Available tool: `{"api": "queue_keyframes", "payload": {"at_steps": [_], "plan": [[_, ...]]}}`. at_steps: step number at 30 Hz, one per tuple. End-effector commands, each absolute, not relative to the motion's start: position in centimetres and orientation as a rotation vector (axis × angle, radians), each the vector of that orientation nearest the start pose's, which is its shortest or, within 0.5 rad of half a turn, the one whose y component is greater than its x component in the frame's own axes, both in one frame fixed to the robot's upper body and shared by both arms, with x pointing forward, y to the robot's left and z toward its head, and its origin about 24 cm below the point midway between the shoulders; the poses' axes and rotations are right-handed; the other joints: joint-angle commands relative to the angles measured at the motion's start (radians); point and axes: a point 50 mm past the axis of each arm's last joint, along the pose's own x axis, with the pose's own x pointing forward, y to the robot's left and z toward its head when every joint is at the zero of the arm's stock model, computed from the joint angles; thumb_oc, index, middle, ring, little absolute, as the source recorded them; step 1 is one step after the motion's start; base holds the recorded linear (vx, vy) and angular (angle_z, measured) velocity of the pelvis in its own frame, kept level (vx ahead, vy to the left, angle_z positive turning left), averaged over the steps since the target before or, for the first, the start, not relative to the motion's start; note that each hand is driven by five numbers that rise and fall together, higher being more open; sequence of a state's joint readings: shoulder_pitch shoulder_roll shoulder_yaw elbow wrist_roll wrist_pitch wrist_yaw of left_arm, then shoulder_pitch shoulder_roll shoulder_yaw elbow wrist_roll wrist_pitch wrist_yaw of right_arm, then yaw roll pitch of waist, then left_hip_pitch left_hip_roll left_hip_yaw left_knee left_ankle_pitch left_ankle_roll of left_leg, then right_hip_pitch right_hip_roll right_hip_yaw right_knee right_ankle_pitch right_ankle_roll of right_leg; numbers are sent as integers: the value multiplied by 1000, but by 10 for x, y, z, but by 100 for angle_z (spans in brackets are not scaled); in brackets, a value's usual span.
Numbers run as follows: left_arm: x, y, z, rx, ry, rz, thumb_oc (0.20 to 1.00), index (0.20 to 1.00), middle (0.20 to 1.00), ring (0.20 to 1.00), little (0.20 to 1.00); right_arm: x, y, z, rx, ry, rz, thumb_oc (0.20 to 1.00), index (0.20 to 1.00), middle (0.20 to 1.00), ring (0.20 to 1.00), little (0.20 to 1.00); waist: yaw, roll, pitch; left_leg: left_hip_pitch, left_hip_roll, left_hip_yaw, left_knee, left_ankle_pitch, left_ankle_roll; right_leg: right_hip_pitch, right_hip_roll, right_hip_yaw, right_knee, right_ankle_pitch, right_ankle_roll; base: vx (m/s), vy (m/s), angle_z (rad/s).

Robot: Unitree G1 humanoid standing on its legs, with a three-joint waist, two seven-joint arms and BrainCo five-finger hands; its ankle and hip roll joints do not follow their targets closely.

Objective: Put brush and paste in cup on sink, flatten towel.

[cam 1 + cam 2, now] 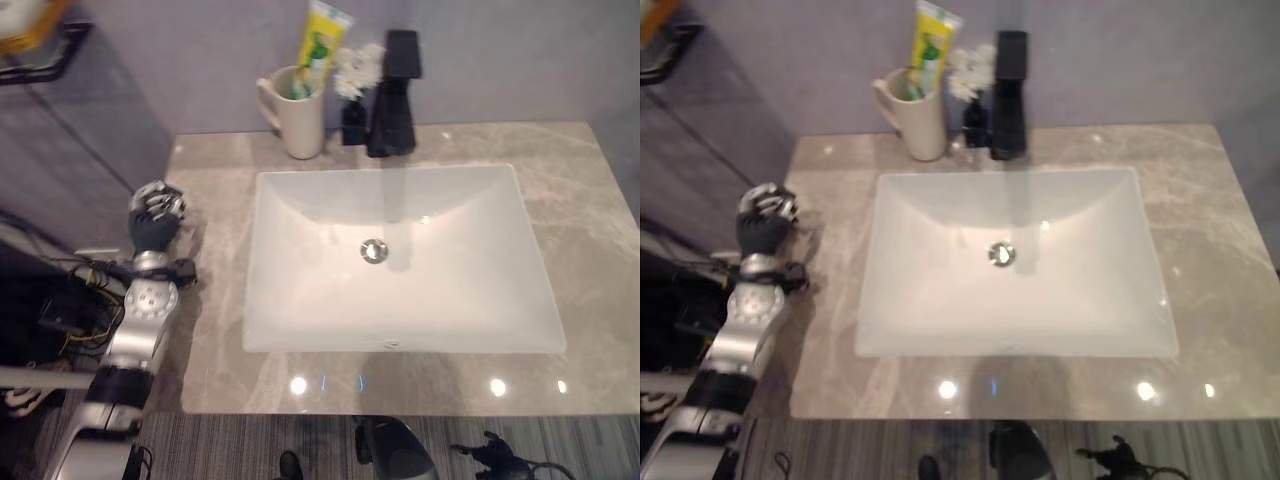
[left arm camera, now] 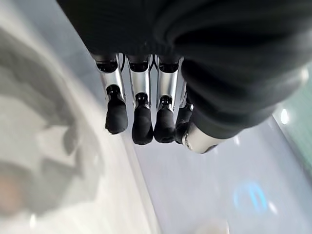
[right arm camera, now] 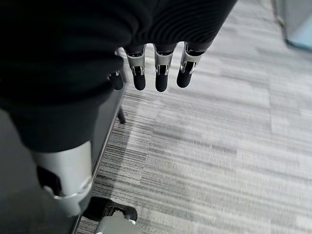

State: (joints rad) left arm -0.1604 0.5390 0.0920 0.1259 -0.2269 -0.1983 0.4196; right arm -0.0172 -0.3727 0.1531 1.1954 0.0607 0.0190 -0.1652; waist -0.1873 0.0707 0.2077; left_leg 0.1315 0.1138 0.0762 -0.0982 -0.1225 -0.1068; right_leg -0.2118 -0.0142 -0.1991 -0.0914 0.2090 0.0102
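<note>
My left hand (image 1: 157,212) hung by the left edge of the counter (image 1: 590,230), fingers loosely curled, holding nothing. My right hand (image 3: 156,73) dangled over the floor, fingers relaxed and empty. The yellow toothpaste tube (image 1: 318,48) stood in the cream cup (image 1: 298,118) behind the sink (image 1: 400,255). I could not make out a brush or towel. The tube looked light and squishy, best pinched near its middle.

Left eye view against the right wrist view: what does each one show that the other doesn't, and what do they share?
Left eye view alone: the countertop with its white sink, the cup holding the toothpaste tube by the black faucet, and the left hand at the counter's left edge. Right wrist view alone: a close look at the right hand, fingers relaxed, hanging over striped grey flooring. Shared: the right hand and a strip of that flooring below the counter.
</note>
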Motion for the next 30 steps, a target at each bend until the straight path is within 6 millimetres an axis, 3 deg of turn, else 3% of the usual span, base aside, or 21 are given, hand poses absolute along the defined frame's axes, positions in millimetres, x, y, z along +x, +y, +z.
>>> {"api": "queue_keyframes", "payload": {"at_steps": [1,2,3,6,7,8,9,10,12,13,14,15,18,20,21,24,25,26,27,28,30], "plan": [[244,314,121,289,-360,626,200,200,200,200,200,74,-297,-145,-481,1282,-279,1000,1000,1000,1000,1000,41,-43,-60,45,-111,-30,50,-22,62,40,-76,35,116,-135,111,-189,238,20],[229,323,111,287,-317,665,322,322,322,322,322,72,-296,-146,-473,1284,-286,1000,1000,1000,1000,1000,51,-50,-59,38,-123,-34,69,-38,72,41,-90,36,117,-124,120,-211,225,15],[218,329,101,302,-265,678,730,730,730,730,730,70,-296,-146,-469,1292,-291,1000,1000,1000,1000,1000,63,-57,-55,26,-135,-41,89,-47,81,42,-104,35,117,-113,128,-188,188,6],[179,346,54,262,-33,776,1000,1000,1000,1000,1000,69,-296,-146,-453,1298,-312,1000,1000,1000,1000,1000,84,-74,-32,-6,-178,-52,119,-59,102,40,-144,42,112,-67,155,-208,200,25],[178,346,54,262,-31,777,1000,1000,1000,1000,1000,68,-296,-146,-454,1299,-310,1000,1000,1000,1000,1000,82,-75,-33,-8,-180,-52,123,-60,103,40,-146,43,111,-66,156,-223,233,40],[151,353,7,216,227,825,1000,1000,1000,1000,1000,72,-292,-147,-425,1288,-320,1000,1000,1000,1000,1000,83,-86,-16,-28,-207,-35,130,-58,117,29,-166,57,90,-16,175,-222,257,36],[137,354,-15,246,368,811,1000,1000,1000,1000,1000,74,-289,-147,-415,1283,-310,1000,1000,1000,1000,1000,82,-87,-6,-30,-210,-23,132,-60,121,27,-168,61,82,0,185,-230,254,17],[137,355,-15,246,366,811,1000,1000,1000,1000,1000,74,-289,-147,-414,1283,-310,1000,1000,1000,1000,1000,82,-92,-8,-34,-215,-23,131,-55,122,23,-173,63,81,4,186,-130,147,-5],[119,351,-41,213,490,832,1000,1000,1000,1000,1000,78,-283,-148,-411,1268,-278,1000,1000,1000,1000,1000,84,-102,1,-37,-215,0,116,-41,125,14,-182,46,61,33,201,-192,151,-28],[100,337,-84,128,728,806,1000,1000,1000,1000,1000,89,-286,-144,-380,1229,-326,1000,1000,1000,1000,1000,90,-104,13,-51,-197,25,107,-12,126,-6,-168,-7,106,20,206,-293,206,-29],[92,330,-100,124,831,762,1000,1000,1000,1000,1000,90,-287,-143,-361,1221,-341,1000,1000,1000,1000,1000,88,-103,9,-59,-192,31,92,13,126,0,-148,-6,158,-21,198,-246,155,-18],[93,330,-100,125,830,761,1000,1000,1000,1000,1000,90,-287,-143,-360,1220,-341,1000,1000,1000,1000,1000,88,-105,8,-62,-195,31,91,16,126,-4,-150,-5,160,-21,198,-138,107,-14],[45,303,-144,207,1229,586,1000,1000,1000,1000,1000,92,-292,-140,-409,1193,-313,1000,1000,1000,1000,1000,83,-98,-17,-78,-143,68,26,87,128,12,-73,-10,387,-172,165,-192,119,-78],[35,297,-149,205,1301,556,1000,1000,1000,1000,1000,93,-293,-138,-403,1179,-319,1000,1000,1000,1000,1000,84,-100,-26,-86,-135,87,22,96,130,29,-67,-20,426,-197,162,-134,50,-64],[25,288,-155,304,1405,411,1000,1000,1000,1000,1000,98,-295,-135,-386,1145,-327,1000,1000,1000,1000,1000,85,-100,-43,-105,-115,144,16,109,137,74,-72,-45,511,-238,157,-234,101,-57],[51,269,-159,465,1353,172,1000,1000,1000,1000,1000,109,-296,-131,-365,1101,-341,1000,1000,1000,1000,1000,98,-103,-76,-137,-102,265,22,117,150,178,-101,-117,593,-245,172,-185,139,-126],[51,269,-159,466,1352,171,1000,1000,1000,1000,1000,109,-296,-131,-365,1102,-342,1000,1000,1000,1000,1000,101,-105,-74,-134,-103,267,22,116,151,178,-102,-114,595,-246,172,-145,115,-152],[78,262,-156,511,1256,122,1000,1000,1000,1000,1000,116,-296,-130,-388,1094,-324,1000,1000,1000,1000,1000,124,-129,-102,-159,-123,342,23,109,160,277,-137,-171,552,-223,209,-180,63,-177],[93,261,-152,523,1195,120,1000,1000,1000,1000,1000,119,-294,-130,-407,1092,-310,1000,1000,1000,1000,1000,138,-141,-110,-181,-125,379,32,111,165,295,-130,-159,521,-204,221,-299,33,-143],[111,261,-146,518,1129,143,1000,1000,1000,1000,1000,125,-291,-129,-434,1081,-279,1000,1000,1000,1000,1000,151,-153,-116,-206,-113,420,54,117,158,315,-117,-162,427,-236,213,-200,-38,-162],[125,264,-140,516,1088,162,1000,1000,1000,1000,1000,130,-287,-129,-454,1072,-250,1000,1000,1000,1000,1000,168,-162,-113,-219,-89,479,86,121,148,323,-117,-171,373,-240,202,-196,-51,-155]]}}
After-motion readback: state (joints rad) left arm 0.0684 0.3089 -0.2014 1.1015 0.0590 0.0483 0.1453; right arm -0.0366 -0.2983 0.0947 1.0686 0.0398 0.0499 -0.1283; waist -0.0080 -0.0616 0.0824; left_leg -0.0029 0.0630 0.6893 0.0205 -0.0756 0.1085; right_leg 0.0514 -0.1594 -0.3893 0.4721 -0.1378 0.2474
